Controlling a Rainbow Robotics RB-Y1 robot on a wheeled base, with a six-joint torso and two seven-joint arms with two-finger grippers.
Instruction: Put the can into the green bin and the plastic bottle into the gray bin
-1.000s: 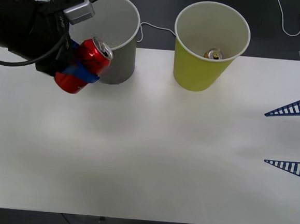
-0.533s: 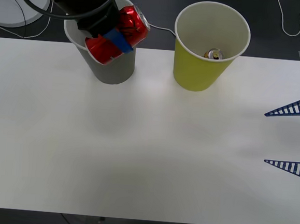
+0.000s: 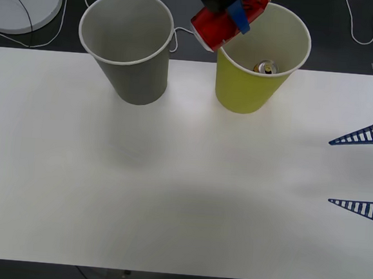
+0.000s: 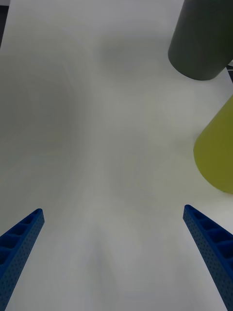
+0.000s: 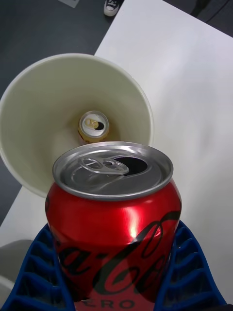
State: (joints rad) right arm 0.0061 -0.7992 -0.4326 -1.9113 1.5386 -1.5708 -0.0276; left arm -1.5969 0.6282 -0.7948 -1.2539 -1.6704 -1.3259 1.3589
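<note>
White tabletop point(image 3: 182, 197) fills my front camera, with dark floor and cables behind its far edge. My landmark is the green bin point(image 3: 255, 87), standing at the far side of the table. The can point(image 3: 230, 17) hangs in the air, tilted, over the green bin's near-left rim, clamped between the blue ribbed fingers point(image 3: 238, 15) of my left gripper point(image 3: 232, 14). From the left wrist camera I see the can point(image 5: 112, 218) with its silver top and pull tab facing the bin's mouth, the fingers point(image 5: 39, 272) pressed against both its sides, and the green bin point(image 5: 34, 160) open beyond it. At the bottom of that bin lies a pale gold-topped can point(image 5: 93, 125), also seen from the front point(image 3: 266, 68). To the left of the green bin, near it but not touching, stands the gray bin point(image 3: 125, 51). Well to the right of the green bin, and nearer to me, my right gripper point(image 3: 358, 172) hovers at the table's edge, its two fingers spread wide apart with nothing between them; its wrist camera sees both bins' outer walls across bare table.
</note>
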